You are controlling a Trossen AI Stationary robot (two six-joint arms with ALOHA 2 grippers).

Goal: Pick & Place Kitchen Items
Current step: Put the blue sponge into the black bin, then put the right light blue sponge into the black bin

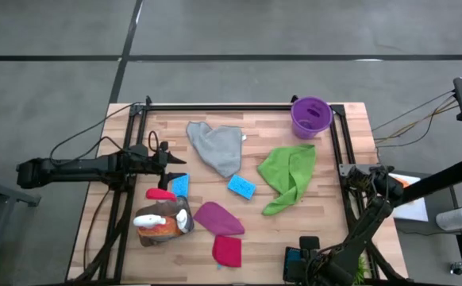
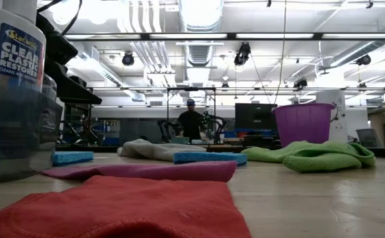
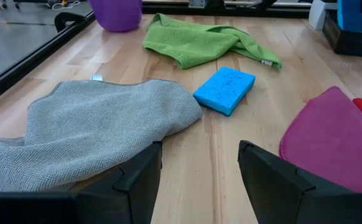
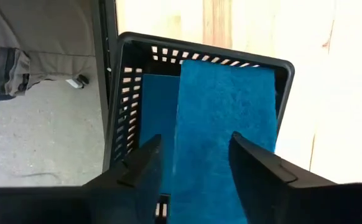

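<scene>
1. Red cloth (image 2: 123, 208) fills the low view's foreground, magenta cloth (image 2: 139, 170) behind it.
2. Left gripper (image 1: 167, 156) – fingers parted, empty – sits mid-left by the grey cloth (image 1: 217, 147).
3. Right gripper (image 4: 190, 165) – fingers spread – hovers over a black basket (image 4: 126, 81), lower right.

Grey cloth (image 1: 217, 147), green cloth (image 1: 288, 176), blue sponge (image 1: 241, 187), purple bucket (image 1: 311, 117).

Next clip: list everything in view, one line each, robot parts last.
grey cloth: 1, grey, table's far middle
green cloth: 1, green, right of middle
magenta cloth: 1, magenta, near middle
red cloth: 1, red, near edge
sponges: 2, blue, table's middle
bottles: cluster, orange and white, near left
bucket: 1, purple, far right corner
basket: 1, black, under right gripper, blue pads inside
left gripper: open, left side
right gripper: open, over basket
</scene>
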